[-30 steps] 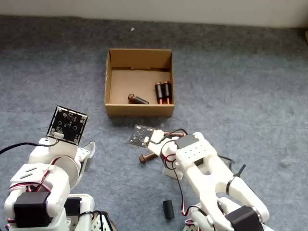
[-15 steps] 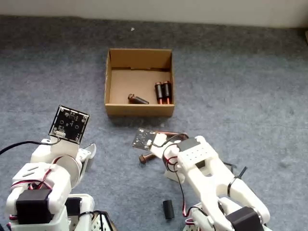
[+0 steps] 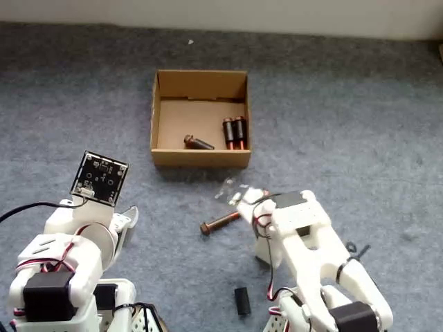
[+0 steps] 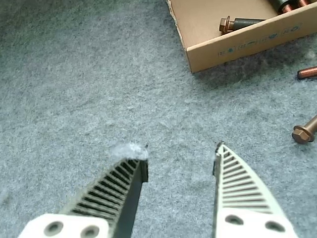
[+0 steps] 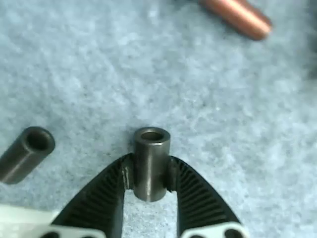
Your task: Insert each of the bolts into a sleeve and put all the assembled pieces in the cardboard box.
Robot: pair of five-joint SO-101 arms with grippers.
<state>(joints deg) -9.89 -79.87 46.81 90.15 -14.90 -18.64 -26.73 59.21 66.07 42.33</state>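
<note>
Your left tool (image 4: 179,156) is hovering over the grey table (image 3: 360,124), jaws spread apart. Ahead, the cardboard box (image 3: 201,160) is holding three assembled pieces (image 3: 233,133). A loose bolt (image 3: 221,222) is lying just in front of it. Your right arm is bending down, right tool (image 5: 150,169) clamping a sleeve (image 5: 151,146), a spare sleeve (image 5: 26,153) lying beside it.

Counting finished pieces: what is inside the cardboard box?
Three sleeved bolts: one alone, another beside a third at a side wall. The cardboard box's near wall hides a floor strip.
</note>
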